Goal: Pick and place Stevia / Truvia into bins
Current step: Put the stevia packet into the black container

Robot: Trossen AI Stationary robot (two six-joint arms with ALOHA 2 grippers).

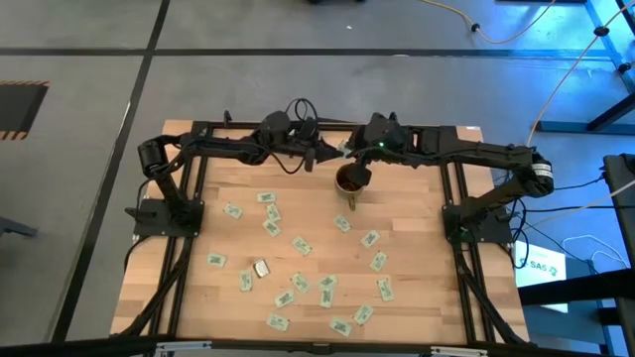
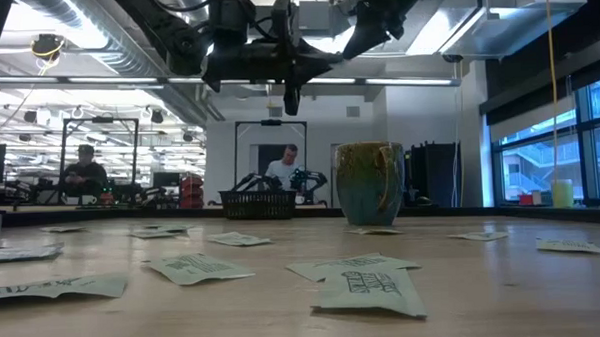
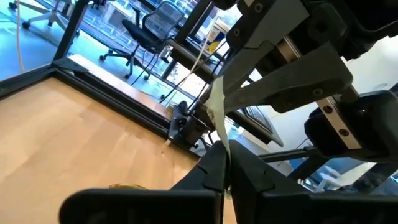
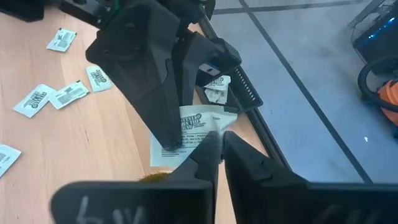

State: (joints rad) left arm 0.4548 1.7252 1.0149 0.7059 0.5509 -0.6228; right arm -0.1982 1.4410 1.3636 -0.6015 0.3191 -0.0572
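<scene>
Sachet (image 4: 189, 121) pinched between both my grippers above the mug (image 1: 350, 180), upper centre of frame. Left gripper (image 3: 225, 163) clenched on it; right gripper (image 4: 219, 142) nearly closed, touching it.

A pale wooden counter (image 1: 417, 297) carries a brown-gold mug (image 1: 349, 181) near its far edge. A black tray (image 2: 258, 203) sits beside it. White-and-green sachets (image 1: 301, 245) lie scattered nearer than the mug.
</scene>
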